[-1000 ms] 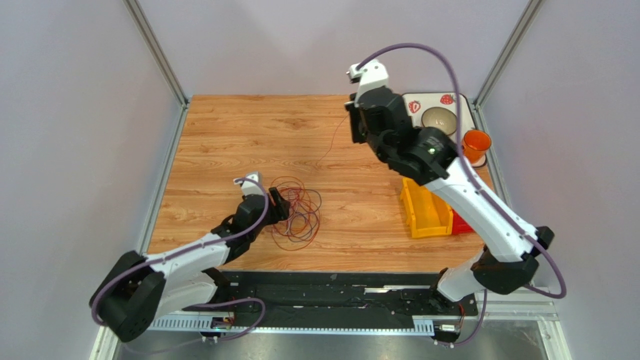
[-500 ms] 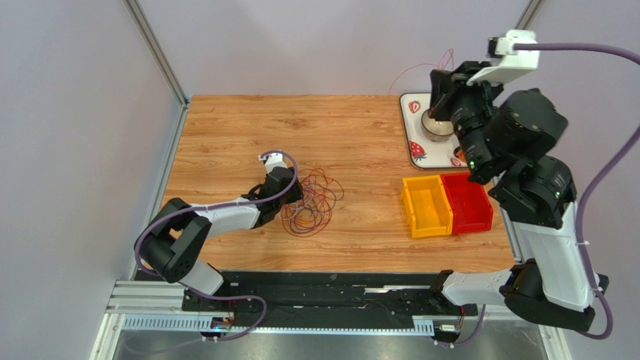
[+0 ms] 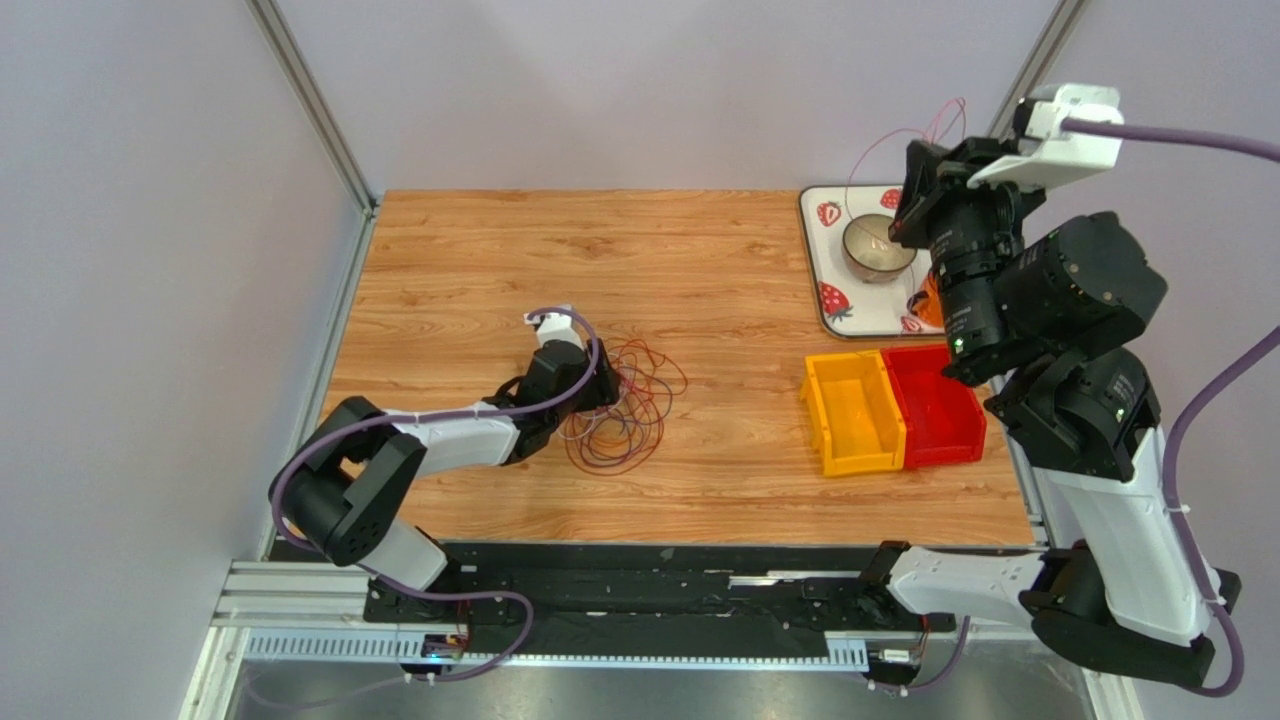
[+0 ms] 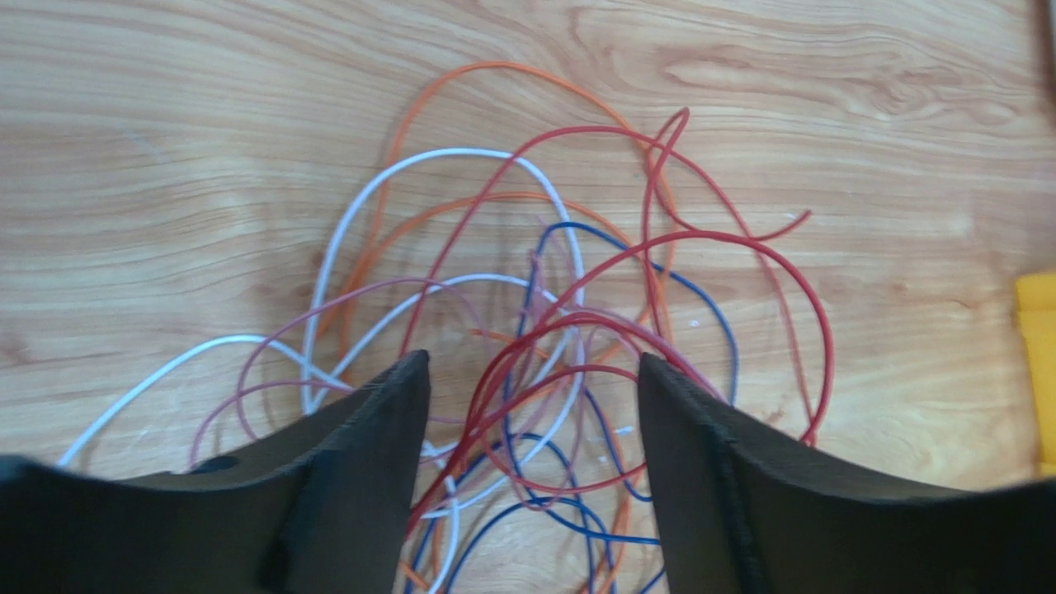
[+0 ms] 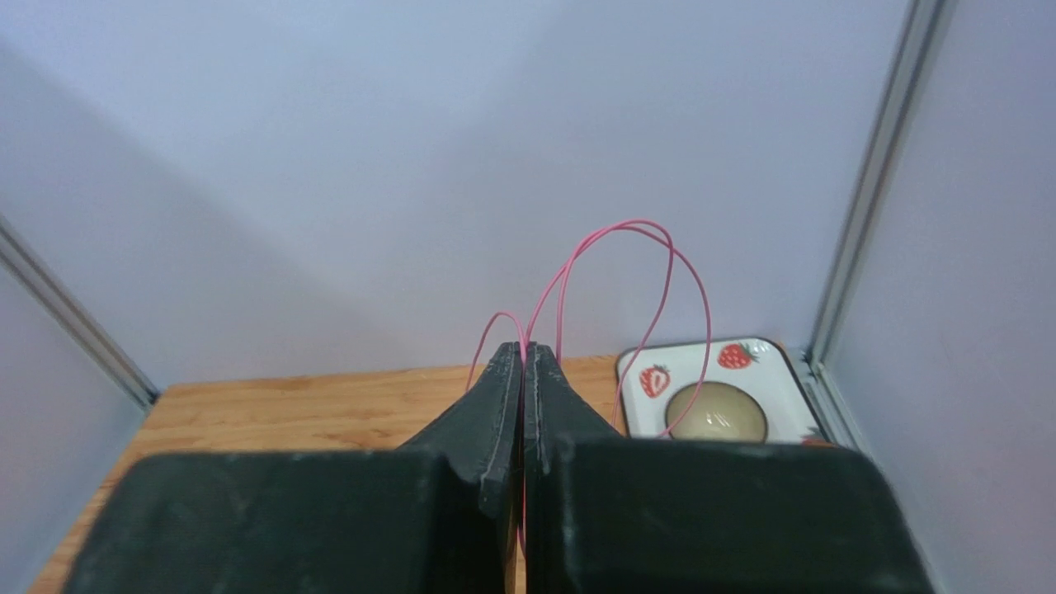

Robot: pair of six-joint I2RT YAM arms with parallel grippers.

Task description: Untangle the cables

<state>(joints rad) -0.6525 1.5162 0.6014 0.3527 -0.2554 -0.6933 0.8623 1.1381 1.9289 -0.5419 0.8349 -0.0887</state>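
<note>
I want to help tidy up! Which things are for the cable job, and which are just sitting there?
For the job: tangled cables, pink cable, left gripper, right gripper.
Just sitting there: tray, bowl, yellow bin, red bin.

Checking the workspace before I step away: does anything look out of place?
One pink cable is apart from the rest: the shut right gripper holds it up in the air, looping near the strawberry tray at the far right. The other cables lie tangled on the table under the open left gripper.
</note>
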